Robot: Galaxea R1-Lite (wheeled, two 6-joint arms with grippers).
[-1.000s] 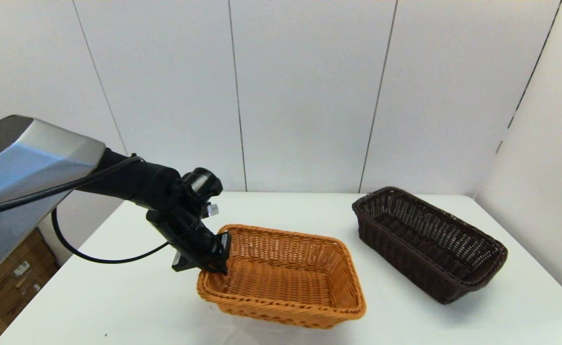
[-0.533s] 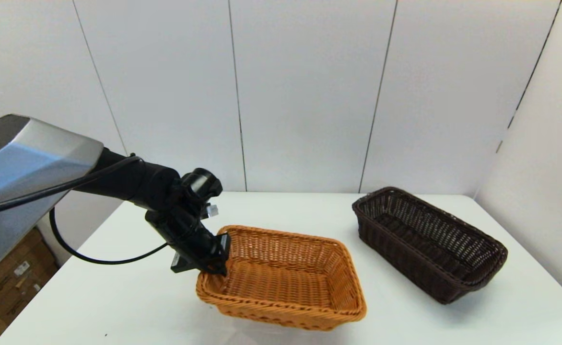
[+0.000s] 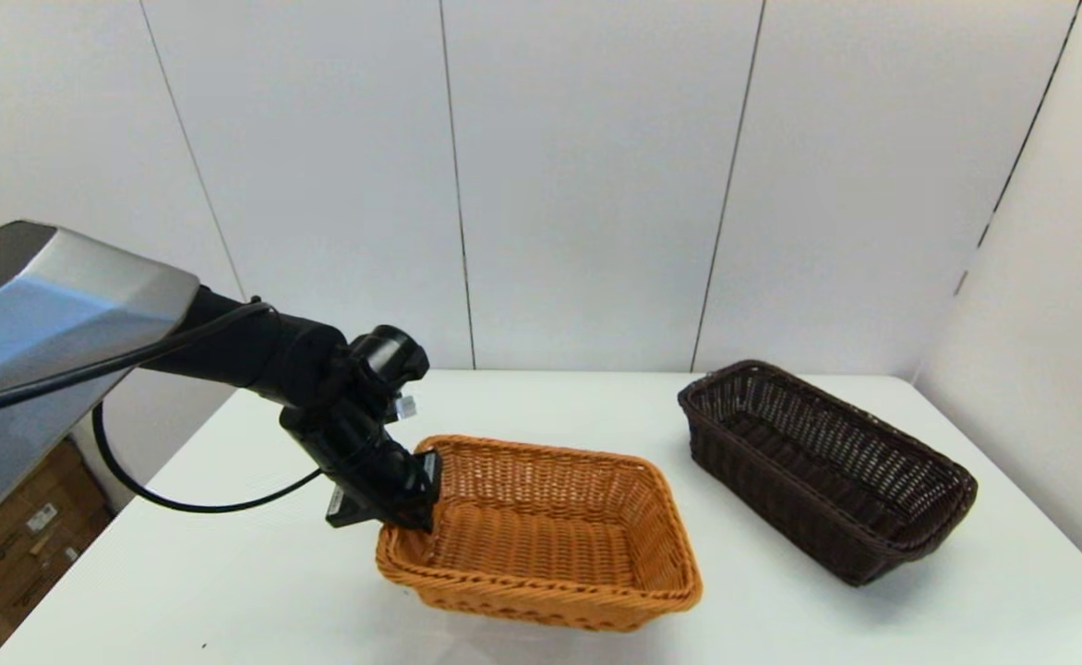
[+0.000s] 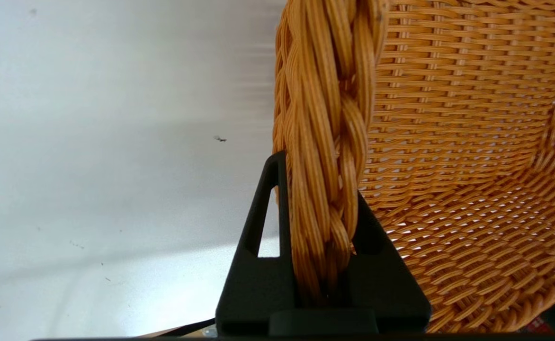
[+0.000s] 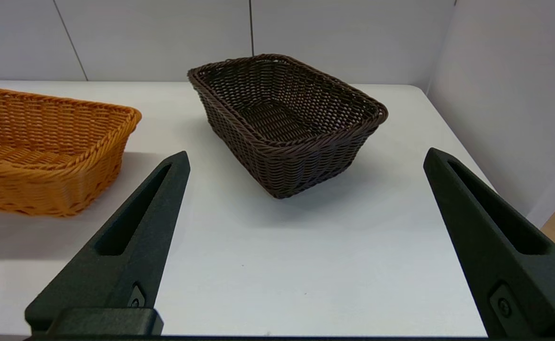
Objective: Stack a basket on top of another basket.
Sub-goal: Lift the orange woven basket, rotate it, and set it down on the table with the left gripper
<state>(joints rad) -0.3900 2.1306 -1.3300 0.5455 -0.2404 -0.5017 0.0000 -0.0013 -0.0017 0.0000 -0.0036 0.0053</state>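
Orange basket [image 3: 550, 545] rim clamped by left gripper [image 3: 409, 503] at 9 o'clock, dark basket [image 3: 827, 466] apart at 3 o'clock on surface [image 3: 227, 573], right gripper [image 5: 306, 237] spread wide.

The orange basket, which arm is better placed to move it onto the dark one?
Left. The left gripper is already shut on the orange basket at its braided rim. The right gripper is open, holds nothing, and sits back from the dark brown basket, which rests apart on the table.
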